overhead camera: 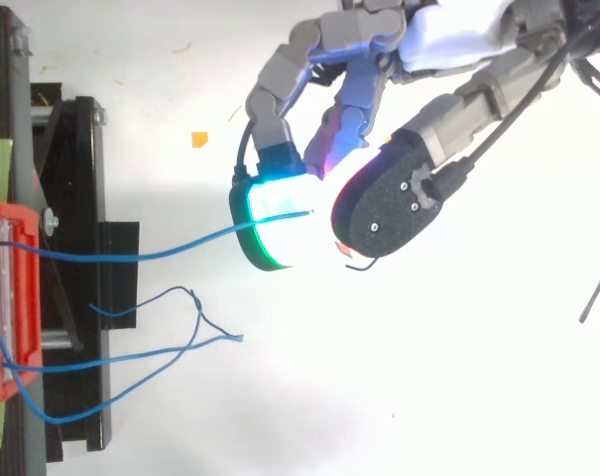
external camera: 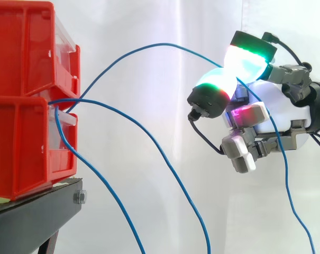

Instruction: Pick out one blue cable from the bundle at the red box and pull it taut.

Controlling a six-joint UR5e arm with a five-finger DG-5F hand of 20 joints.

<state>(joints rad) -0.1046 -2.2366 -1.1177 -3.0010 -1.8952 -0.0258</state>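
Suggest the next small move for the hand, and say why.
Probably draw the hand away from the red bins, keeping the pinch: its pads clamp one blue cable, which arcs slack between bins and hand.

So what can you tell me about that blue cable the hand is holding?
The blue cable is thin, flexible and plastic-looking. It comes out where the two stacked red bins meet and arcs up and across in a loose bow, not yet taut. It is pinched between glowing fingertips of the hand. Past the pinch a blue strand, seemingly the same cable, hangs down in front of the hand.
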